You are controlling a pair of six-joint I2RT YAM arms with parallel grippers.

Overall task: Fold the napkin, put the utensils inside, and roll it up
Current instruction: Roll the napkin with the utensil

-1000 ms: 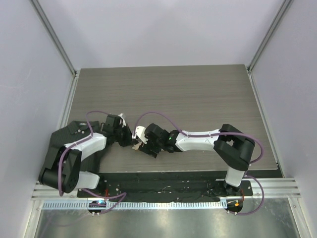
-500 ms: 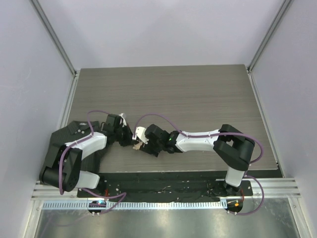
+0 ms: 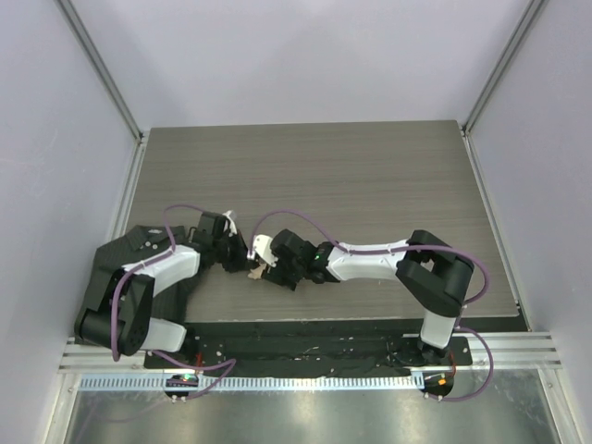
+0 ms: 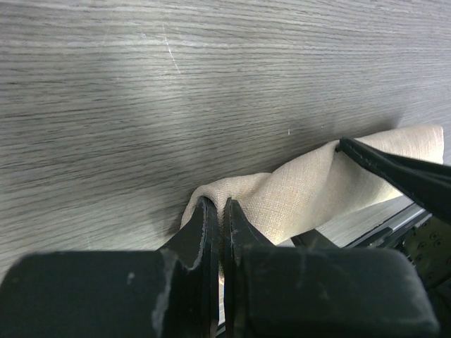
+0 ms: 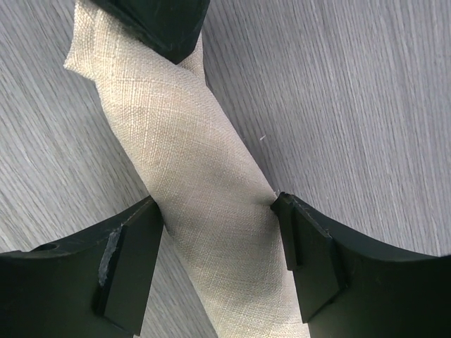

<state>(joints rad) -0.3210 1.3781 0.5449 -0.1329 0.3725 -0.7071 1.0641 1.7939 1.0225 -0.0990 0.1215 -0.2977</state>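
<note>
The beige napkin is a rolled-up tube near the table's front edge, between the two grippers. My left gripper is shut on one end of the roll; the left wrist view shows its jaws pinching the cloth. My right gripper is closing across the middle of the roll, its fingers on both sides. The left gripper's tip shows at the far end in the right wrist view. The utensils are hidden.
The grey wood table stretches behind the arms. A black base plate runs along the near edge. Pale walls with metal posts close in the left, right and back sides.
Almost nothing differs. Both grippers stay on the napkin roll in the same spot; the right gripper has shifted very slightly toward the back.
</note>
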